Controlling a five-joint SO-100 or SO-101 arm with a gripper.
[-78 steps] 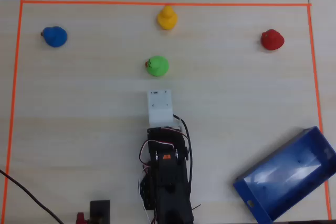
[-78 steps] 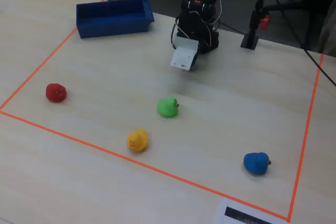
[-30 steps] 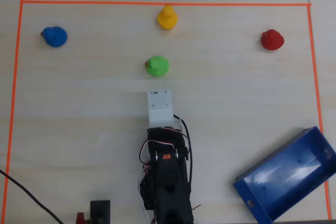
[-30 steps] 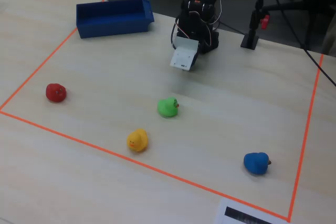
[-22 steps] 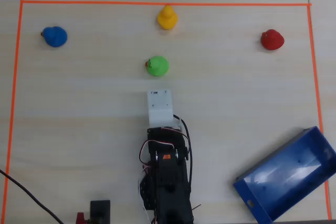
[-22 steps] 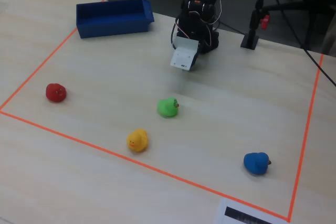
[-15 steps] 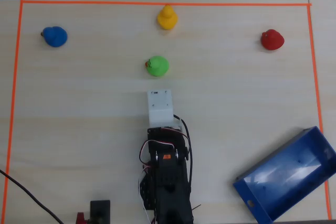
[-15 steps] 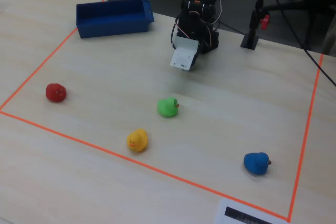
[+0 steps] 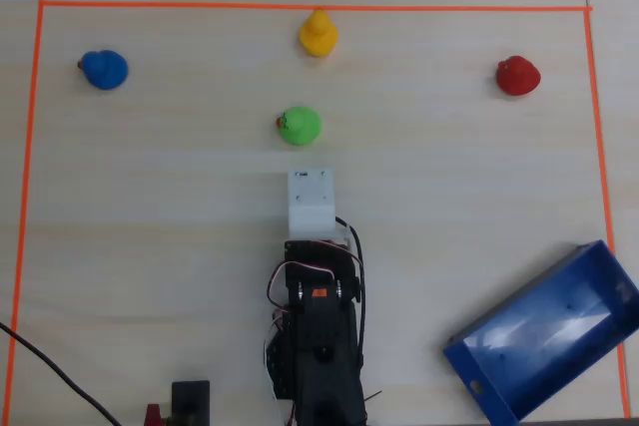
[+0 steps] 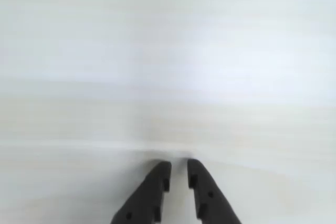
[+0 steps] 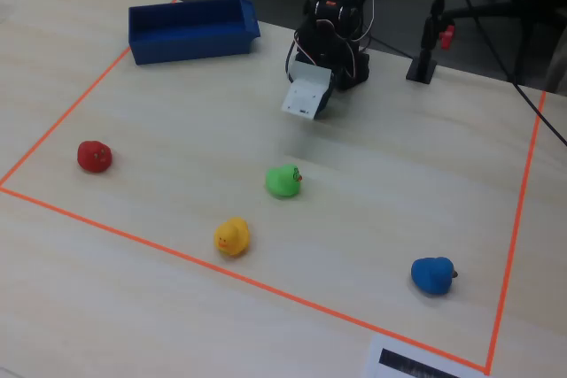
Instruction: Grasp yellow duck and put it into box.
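Four ducks sit inside the orange tape, and yours is the yellow duck (image 9: pixel 318 33), lying just inside the far tape line in the overhead view, straight ahead of the arm. The green duck (image 9: pixel 299 125) sits between the arm and that target, so you need to lift over it or swing round it rather than sweep low. Your gripper (image 10: pixel 178 167) hangs near the base with its fingertips nearly together and nothing between them; spread them before you descend. Come down from above so the duck does not skid over the tape. The box (image 9: pixel 547 346) waits well apart, at the lower right of the overhead view.
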